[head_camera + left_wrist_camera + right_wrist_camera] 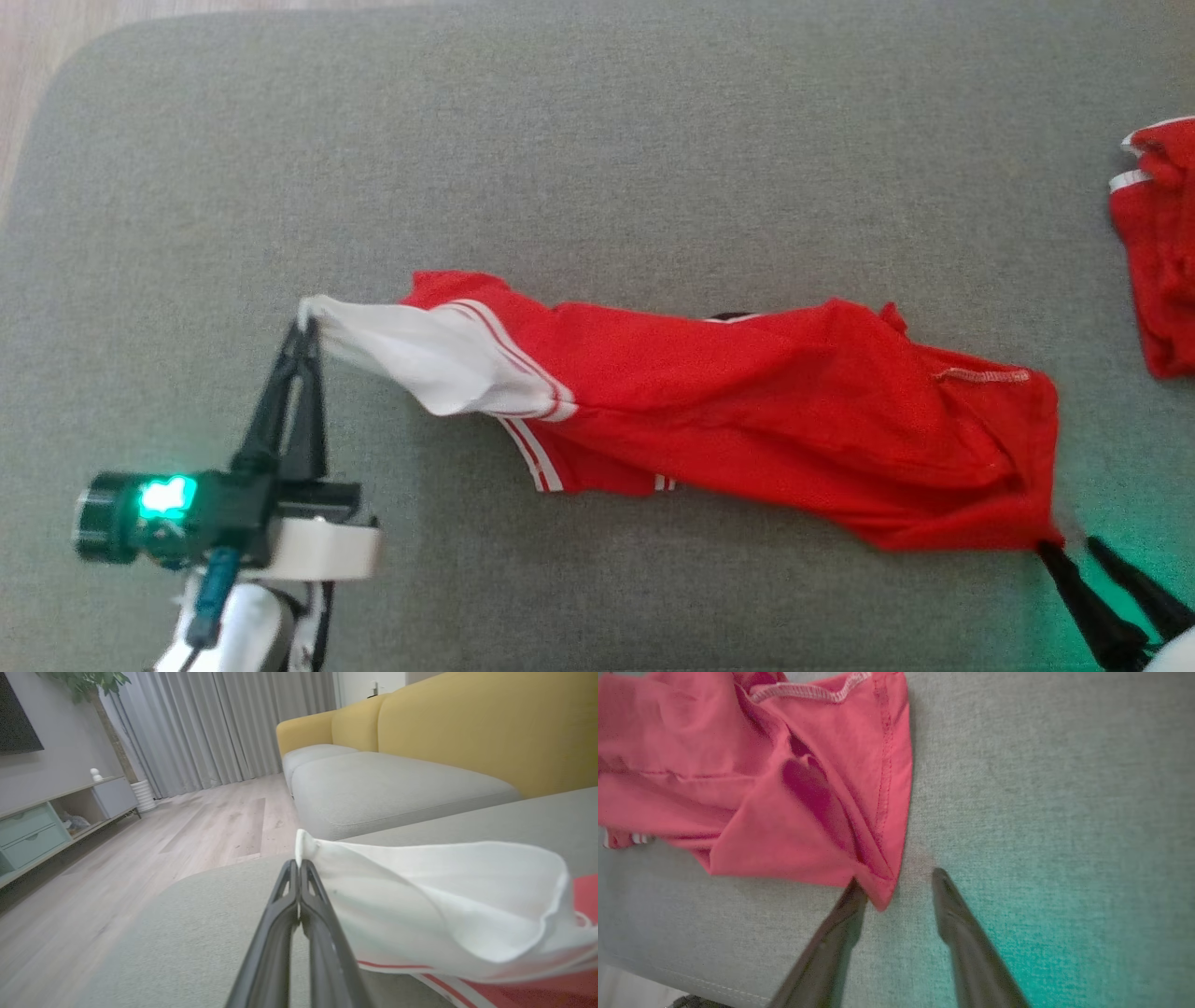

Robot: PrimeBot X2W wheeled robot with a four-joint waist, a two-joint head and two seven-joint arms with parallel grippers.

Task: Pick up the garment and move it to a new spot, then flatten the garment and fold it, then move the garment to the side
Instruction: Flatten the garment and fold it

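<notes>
Nearest, the right pincer (1069, 546) is seen with its fingers apart, the red hem corner (878, 896) of the garment (775, 401) lying just against one finger and not clamped; were the left side pulled now, that corner would likely be dragged away and the cloth bunched; the left pincer (306, 325) is pressed together on the tip of the white sleeve (420, 359), a thin hold from which the fabric could be slipped under tension; the garment is stretched, twisted and wrinkled, across the middle of the grey cushion (597, 140); farther right, a second red cloth (1162, 252) could be snagged if the move is taken that way.
</notes>
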